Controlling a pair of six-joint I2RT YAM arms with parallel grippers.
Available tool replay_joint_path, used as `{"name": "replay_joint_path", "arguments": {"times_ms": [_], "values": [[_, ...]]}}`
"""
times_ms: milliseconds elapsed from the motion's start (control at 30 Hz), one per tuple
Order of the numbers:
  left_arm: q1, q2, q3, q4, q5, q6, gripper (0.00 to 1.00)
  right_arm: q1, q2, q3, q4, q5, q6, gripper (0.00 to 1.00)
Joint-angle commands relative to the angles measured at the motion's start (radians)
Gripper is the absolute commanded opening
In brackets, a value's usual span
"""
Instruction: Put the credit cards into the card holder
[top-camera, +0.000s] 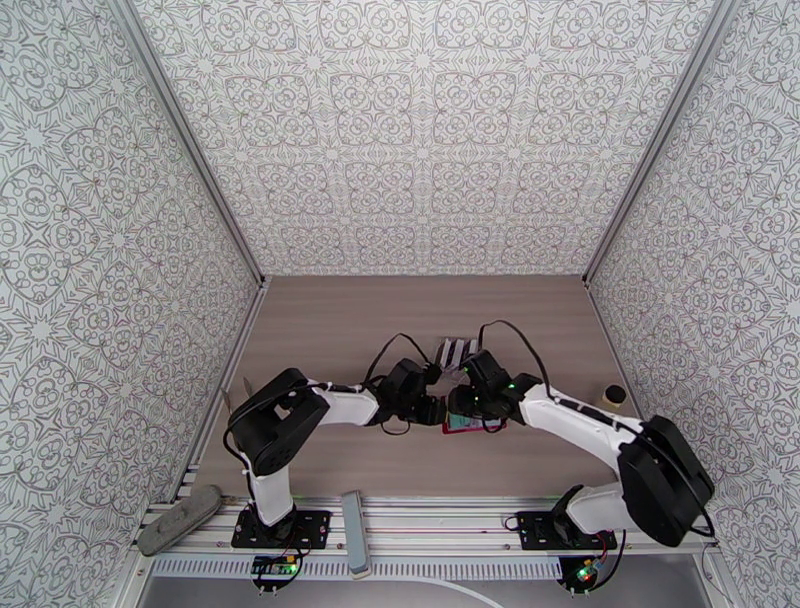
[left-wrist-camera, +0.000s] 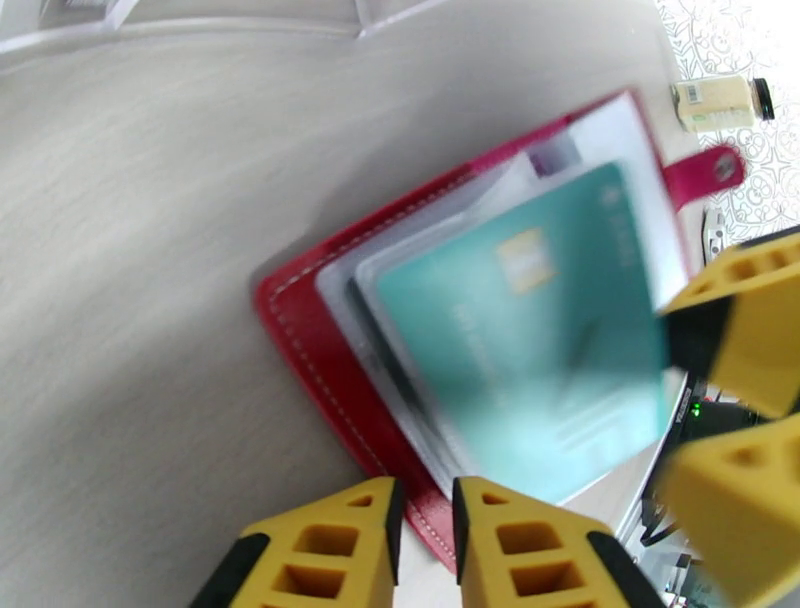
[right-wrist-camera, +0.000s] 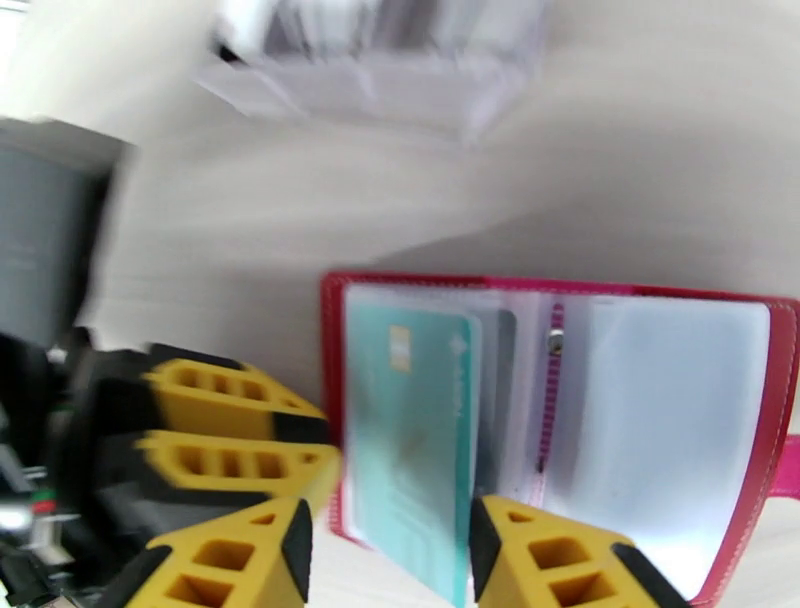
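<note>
Walls (top-camera: 420, 130) first: pale tile-pattern paper on three sides, boxing in a wood-grain desk (top-camera: 330, 320). Now the left arm (top-camera: 340, 405) and right arm (top-camera: 580, 420), reaching in to meet mid-desk, a bit closer to the near edge. Across the near-edge rail lies a grey bar (top-camera: 355, 530). Just beyond the arms' tips stands a clear stand (top-camera: 455, 352), dark and pale cards upright in it, too blurred to count. Below both arms' tips the red card holder (left-wrist-camera: 295, 340) lies open on the desk, clear pockets up. See the left gripper (left-wrist-camera: 428, 495): nearly closed, pinching the red cover's edge. On the right gripper (right-wrist-camera: 390, 512) the jaws stand partway apart either side of the teal card (left-wrist-camera: 530, 340); real grip or not, can't tell. That card lies over one page of pockets, gold chip (left-wrist-camera: 525, 258) showing, print smeared and unreadable. At the desk's right edge, a small bottle (left-wrist-camera: 715, 102), label illegible.
</note>
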Motion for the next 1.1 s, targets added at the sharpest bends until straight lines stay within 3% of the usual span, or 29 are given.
{"name": "replay_joint_path", "arguments": {"times_ms": [0,267,733,967,1067], "values": [[0.002,0.009,-0.008,-0.198,0.021,0.029,0.24,-0.024,-0.036,0.017,-0.044,-0.013,-0.029,0.47],[0.028,-0.006,0.006,-0.237,0.014,0.054,0.25,-0.057,-0.089,-0.001,-0.093,0.004,-0.056,0.47],[0.029,0.01,0.011,-0.266,-0.003,0.053,0.21,-0.233,-0.163,-0.085,-0.144,0.023,-0.146,0.48],[0.043,0.047,0.036,-0.297,-0.033,0.065,0.21,-0.264,-0.18,-0.162,-0.004,-0.16,-0.132,0.45],[0.053,0.064,0.054,-0.312,-0.038,0.073,0.21,-0.247,-0.18,-0.161,0.01,-0.167,-0.12,0.43]]}}
